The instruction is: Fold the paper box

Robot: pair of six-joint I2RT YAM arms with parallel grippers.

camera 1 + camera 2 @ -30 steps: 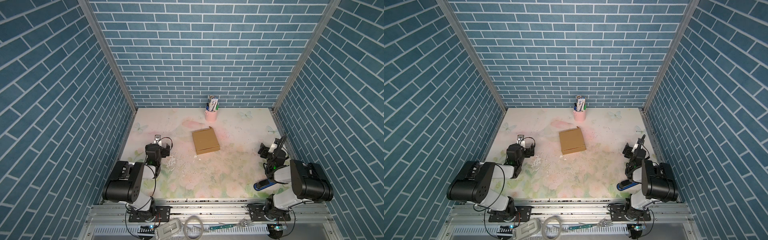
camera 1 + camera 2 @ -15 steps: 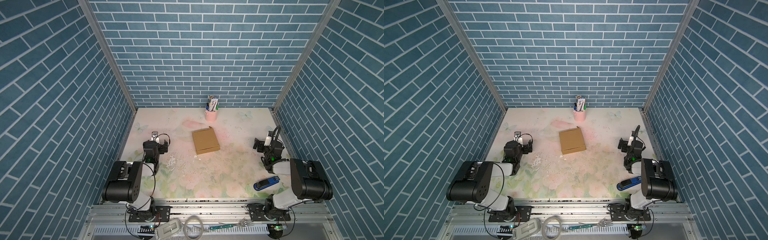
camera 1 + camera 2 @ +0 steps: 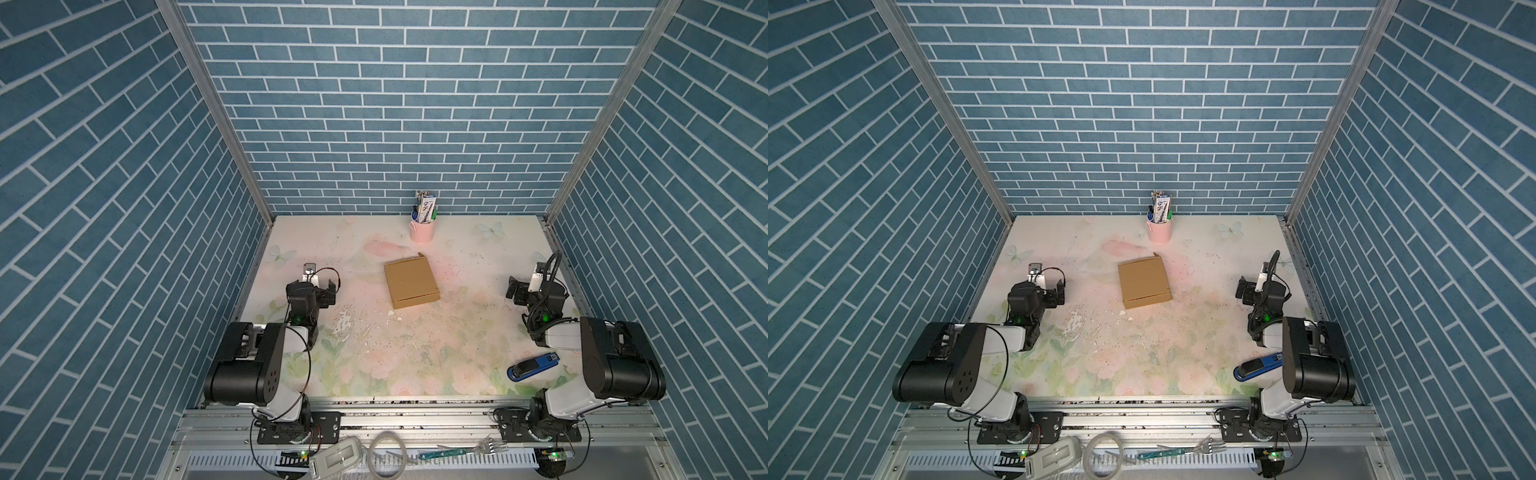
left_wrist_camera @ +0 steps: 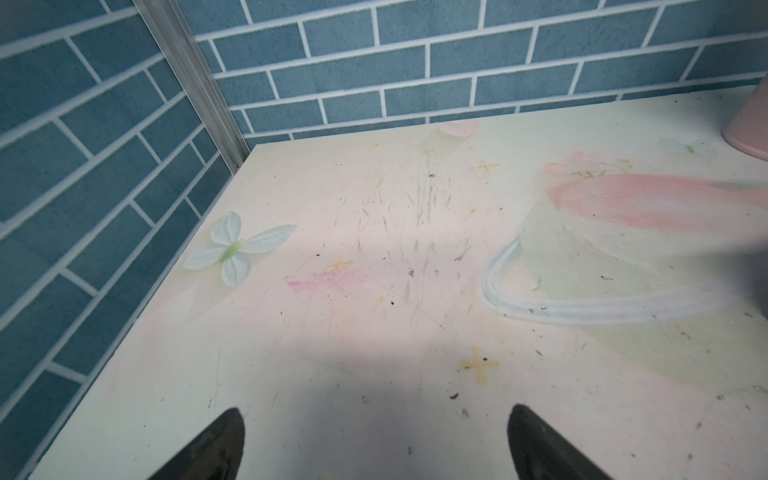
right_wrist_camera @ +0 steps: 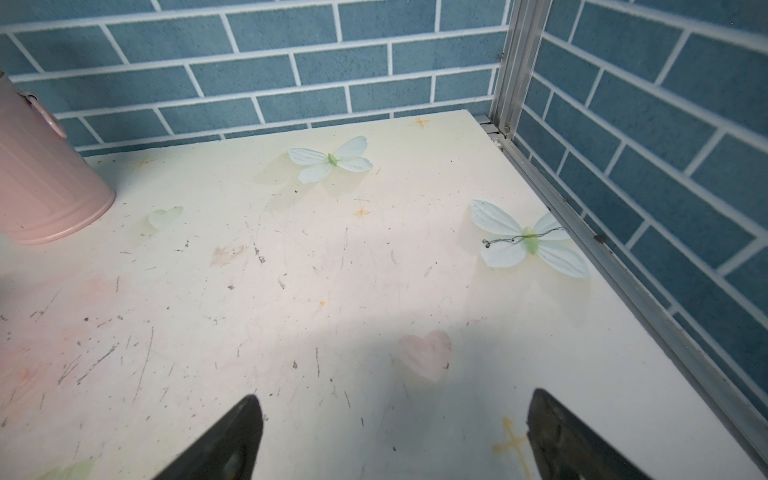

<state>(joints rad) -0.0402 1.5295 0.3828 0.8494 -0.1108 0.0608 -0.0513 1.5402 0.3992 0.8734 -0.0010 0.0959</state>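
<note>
**A:** Where does everything sit on the pale floral-print tabletop (image 3: pixel 457 357)?

**B:** The plain brown corrugated cardboard paper box (image 3: pixel 410 281) lies closed and flat mid-table, with nothing touching it. The left gripper (image 4: pixel 374 411) and right gripper (image 5: pixel 395 397) are well apart from it, 1 at each side, fingers spread wide and empty.

**A:** What's the step now?

**B:** It looks folded, so keep both arms clear and don't nudge it. Compared with 1 second ago, the right arm has swung away from the small blue stapler (image 3: pixel 534 367), and the box is unmoved.

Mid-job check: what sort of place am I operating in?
Probably a staged robot test cell, not a real room: blue brick-patterned wall panels on three sides, black-and-white robot arms bolted to a metal rail, a floral-printed tabletop holding a brown cardboard box.
</note>
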